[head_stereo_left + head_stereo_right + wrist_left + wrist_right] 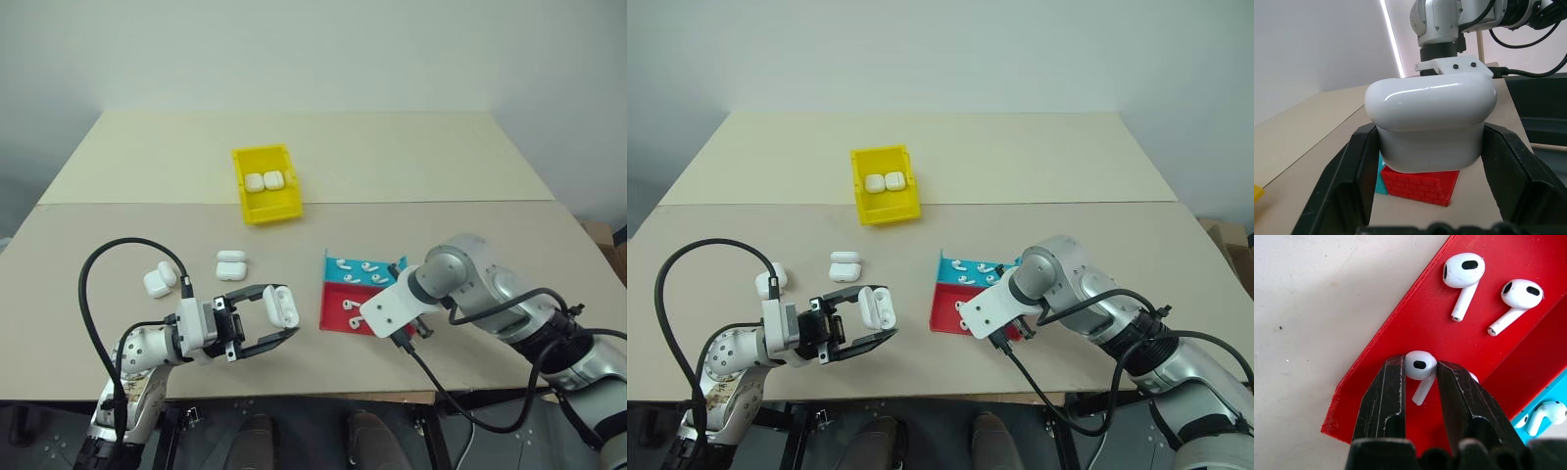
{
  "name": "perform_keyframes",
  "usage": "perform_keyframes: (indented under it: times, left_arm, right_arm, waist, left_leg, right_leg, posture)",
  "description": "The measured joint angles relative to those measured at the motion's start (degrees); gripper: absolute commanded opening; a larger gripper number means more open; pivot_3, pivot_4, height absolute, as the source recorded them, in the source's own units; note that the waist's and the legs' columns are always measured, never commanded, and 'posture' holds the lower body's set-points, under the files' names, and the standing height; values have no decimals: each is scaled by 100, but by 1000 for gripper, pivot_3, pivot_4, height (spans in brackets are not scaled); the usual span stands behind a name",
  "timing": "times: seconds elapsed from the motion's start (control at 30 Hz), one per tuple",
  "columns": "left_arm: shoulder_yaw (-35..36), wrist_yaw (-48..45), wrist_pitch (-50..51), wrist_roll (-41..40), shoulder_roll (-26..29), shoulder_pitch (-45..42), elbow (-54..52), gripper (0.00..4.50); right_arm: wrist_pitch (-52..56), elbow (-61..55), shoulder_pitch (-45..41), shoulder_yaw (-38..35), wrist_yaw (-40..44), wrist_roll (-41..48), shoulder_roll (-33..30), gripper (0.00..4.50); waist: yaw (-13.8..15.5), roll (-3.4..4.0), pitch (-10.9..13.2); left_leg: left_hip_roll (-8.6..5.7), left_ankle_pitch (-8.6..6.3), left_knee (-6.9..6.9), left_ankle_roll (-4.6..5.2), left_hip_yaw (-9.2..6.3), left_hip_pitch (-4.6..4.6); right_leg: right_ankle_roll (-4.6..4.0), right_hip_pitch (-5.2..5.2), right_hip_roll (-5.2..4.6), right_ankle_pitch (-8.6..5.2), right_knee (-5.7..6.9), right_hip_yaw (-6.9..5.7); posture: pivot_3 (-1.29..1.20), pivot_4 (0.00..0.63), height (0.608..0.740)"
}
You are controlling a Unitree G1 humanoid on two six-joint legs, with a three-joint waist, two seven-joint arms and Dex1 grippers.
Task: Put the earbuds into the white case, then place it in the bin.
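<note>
An earbud (pixel 1419 365) sits pinched between the two black fingertips of the right gripper (pixel 1419 374), its head caught at the tips and its stem hanging between the fingers; the jaws are nearly closed around it. The gripper points steeply down over the red half of the flat red and teal tray (pixel 333 315), where three more earbuds (pixel 1463 271) lie loose on the red floor and four others lie on the teal part (pixel 1543 413).

Across from the tray, the left gripper (pixel 279 318) holds the white case (pixel 281 305) level between its two fingers, closed firmly on the case's sides and aimed toward the tray. Its lid stands open.

Two further cases rest on the table (pixel 411 176): one to the robot's left and one (pixel 231 264) nearer the centre. Farther back, the yellow bin (pixel 265 209) already contains two cases (pixel 264 181) side by side.

Judged from this arrangement, two cases look finished, and the current one is at an early stage: an earbud is gripped at the tray, not yet carried to the held case. Loading the earbuds and placing the case in the bin remain.
</note>
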Motion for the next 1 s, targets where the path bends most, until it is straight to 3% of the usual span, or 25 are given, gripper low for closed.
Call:
perform_keyframes:
  times: [0.13,0.23,0.53,0.63,0.83,0.93,1.0]
  left_arm:
    - [0,0,0,0,1,0,0,2815]
    - [0,0,0,0,1,0,0,2815]
    - [-10,-14,183,-175,34,-19,-217,2815]
    - [-28,-8,311,-300,26,-140,-356,2815]
    - [-120,6,903,-905,-56,-737,-659,2815]
    - [-148,-22,1358,-1299,-72,-983,-700,2815]
    - [-173,-75,1541,-1469,-99,-1179,-719,2815]
  right_arm:
    - [-6,6,0,-4,0,-9,11,1149]
    - [-13,4,4,-6,19,-9,10,723]
    - [450,-516,346,-264,121,183,5,723]
    - [991,-1029,497,-729,147,596,-103,723]
    - [2651,-1918,425,-3487,-232,2278,-156,723]
    - [3538,-2172,346,-4830,-637,3478,373,723]
    - [3861,-2282,307,-5344,-931,4139,737,723]
  waist:
    - [-1,0,0]
    - [-1,0,0]
    - [8,0,0]
    - [10,0,1]
    - [32,-1,3]
    - [-2,-1,3]
    - [-14,-1,3]
  left_leg:
    - [0,0,0,0,0,0]
    - [0,0,0,0,0,0]
    - [0,0,-1,0,-2,-10]
    - [-1,0,-1,0,-4,-12]
    - [-2,0,0,0,-9,-10]
    - [-1,-1,-5,0,-11,-11]
    - [-1,0,-6,0,-14,-11]
  right_leg:
    - [0,0,0,0,0,0]
    - [0,0,0,0,0,0]
    - [0,-7,-1,-1,0,-1]
    - [0,-7,-1,0,-1,-1]
    - [3,3,-1,2,-9,-5]
    - [3,1,5,2,-10,-3]
    - [3,1,6,2,-7,-3]
  posture:
    - [0,150,740]
    - [0,150,740]
    - [0,150,740]
    - [0,150,740]
    - [0,150,740]
    - [0,150,740]
    - [0,150,740]
